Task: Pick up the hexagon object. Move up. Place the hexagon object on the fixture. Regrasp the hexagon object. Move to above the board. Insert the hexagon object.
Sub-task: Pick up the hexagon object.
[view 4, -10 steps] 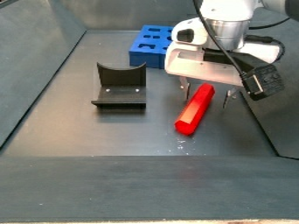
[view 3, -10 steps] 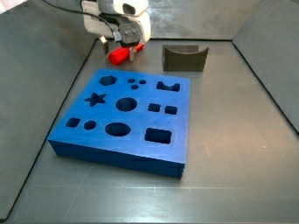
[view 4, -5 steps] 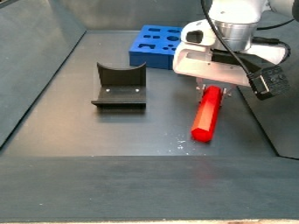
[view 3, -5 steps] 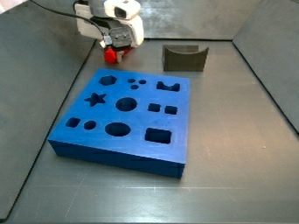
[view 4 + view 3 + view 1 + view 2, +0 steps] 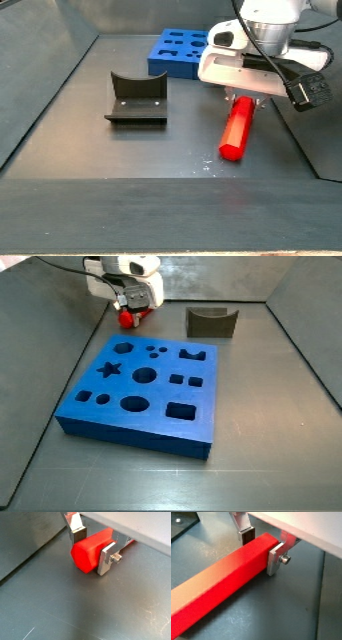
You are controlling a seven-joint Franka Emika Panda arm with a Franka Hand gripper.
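Beside the one board (image 5: 178,48) — gripper (image 5: 92,548), two fingers (image 5: 276,558) clamped on one hexagon object (image 5: 237,130), one fixture (image 5: 135,99) apart

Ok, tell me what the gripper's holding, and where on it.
The gripper is shut on the red bar, its fingers clamping opposite sides near one end; the rest juts out free.

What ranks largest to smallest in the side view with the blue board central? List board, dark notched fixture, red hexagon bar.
Largest: thick blue board.
Next: dark notched fixture.
Smallest: red hexagon bar, though it is mostly hidden in the claw beyond the board, so this is unsure.
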